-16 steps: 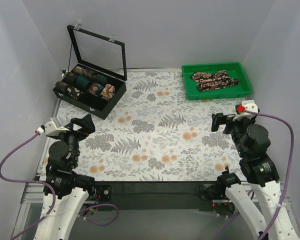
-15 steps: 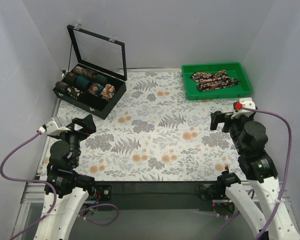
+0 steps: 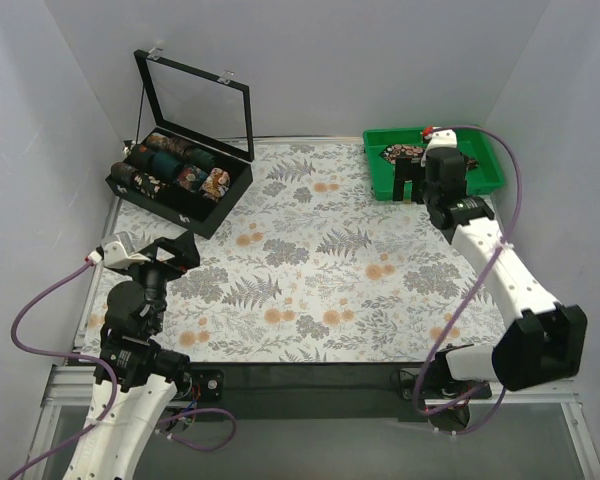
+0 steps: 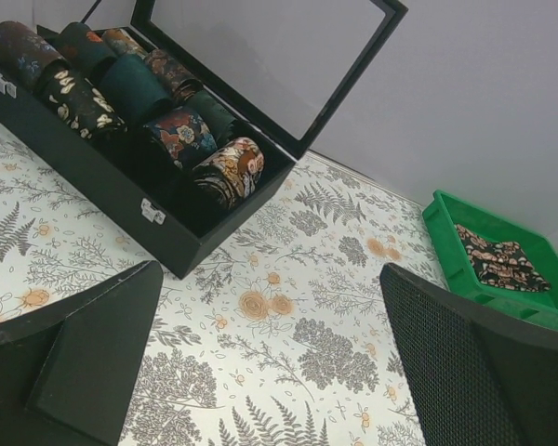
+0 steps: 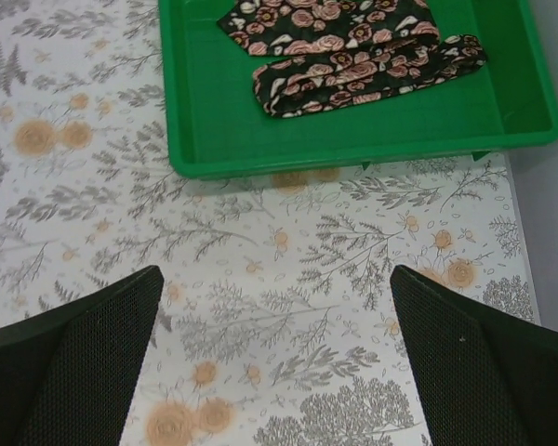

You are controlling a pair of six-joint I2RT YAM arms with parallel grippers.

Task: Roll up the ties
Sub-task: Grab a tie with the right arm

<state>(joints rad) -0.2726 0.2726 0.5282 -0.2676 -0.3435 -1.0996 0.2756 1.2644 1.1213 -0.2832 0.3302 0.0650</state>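
A flat dark tie (image 5: 353, 46) with pink-tan floral print lies folded in the green tray (image 5: 195, 139). It also shows in the left wrist view (image 4: 498, 265) and partly in the top view (image 3: 405, 153), behind my right arm. My right gripper (image 3: 408, 188) is open and empty, stretched out over the tablecloth at the tray's near rim; in its wrist view (image 5: 274, 362) the tie lies ahead of the fingers. My left gripper (image 3: 175, 250) is open and empty at the near left, above the cloth (image 4: 270, 372). Several rolled ties (image 3: 170, 165) fill the black box.
The black box (image 4: 158, 218) with its glass lid (image 3: 195, 100) raised stands at the far left. The green tray (image 3: 485, 150) sits at the far right by the wall. A floral-print cloth (image 3: 320, 260) covers the table. Grey walls close in on three sides.
My right arm has reached far forward, from the near right to the green tray's near rim. My left gripper has shifted only slightly.
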